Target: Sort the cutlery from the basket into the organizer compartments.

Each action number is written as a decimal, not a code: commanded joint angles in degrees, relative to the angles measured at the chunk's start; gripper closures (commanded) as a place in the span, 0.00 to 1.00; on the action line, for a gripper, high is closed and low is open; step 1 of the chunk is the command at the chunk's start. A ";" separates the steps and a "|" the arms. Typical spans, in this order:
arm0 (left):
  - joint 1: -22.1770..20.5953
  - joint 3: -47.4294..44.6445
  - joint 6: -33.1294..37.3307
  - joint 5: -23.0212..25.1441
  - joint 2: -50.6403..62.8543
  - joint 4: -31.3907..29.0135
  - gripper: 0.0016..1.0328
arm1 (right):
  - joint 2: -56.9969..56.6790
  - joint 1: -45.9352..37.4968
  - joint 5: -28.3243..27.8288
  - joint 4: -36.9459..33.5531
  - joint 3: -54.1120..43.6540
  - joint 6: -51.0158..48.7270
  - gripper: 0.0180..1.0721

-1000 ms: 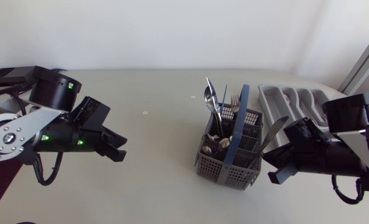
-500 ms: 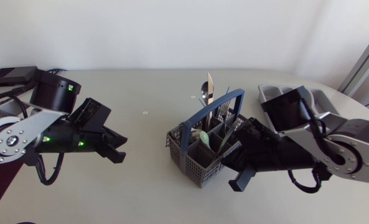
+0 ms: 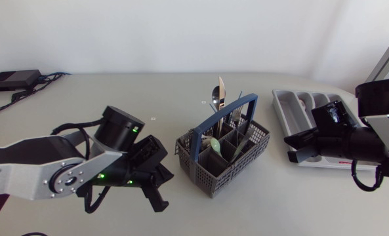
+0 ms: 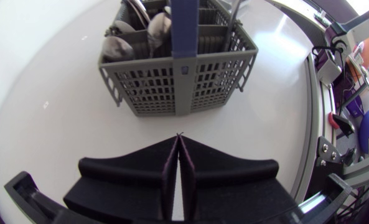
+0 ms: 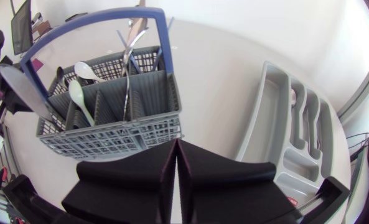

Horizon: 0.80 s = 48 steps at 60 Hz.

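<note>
- Left claw (image 4: 178, 138): is staying clenched, fingers pressing flat together, grasping nothing, hanging above the pale surface (image 3: 148, 98).
- Cutlery basket (image 4: 178, 87): grey mesh with a blue hoop handle, is sitting on the surface just ahead of the left claw, not touching it, and is also lying ahead of the right claw.
- Right claw (image 5: 176, 144): is likewise clenched on nothing, sitting between basket and organizer.
- Knife (image 3: 221, 92), metal spoon (image 3: 215, 99) and pale plastic spoon (image 5: 78, 96): are standing inside the basket's compartments, ahead of both claws.
- Organizer (image 5: 296, 137): grey compartment tray, is lying just beside the right claw.
</note>
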 commanded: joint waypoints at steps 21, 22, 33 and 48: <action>-1.32 3.35 1.02 0.68 5.94 5.57 0.97 | 20.69 -3.92 -8.44 9.84 8.81 3.17 0.94; -1.32 3.62 1.02 0.60 6.21 5.66 0.97 | 21.22 -3.92 -8.96 9.58 9.16 3.17 0.94; 0.18 4.32 1.10 0.68 6.65 6.01 0.97 | 21.04 -0.23 -13.01 6.41 9.07 2.38 0.94; 6.51 2.21 2.60 0.68 4.98 6.62 0.97 | 13.39 9.35 -12.39 0.17 6.26 3.52 0.94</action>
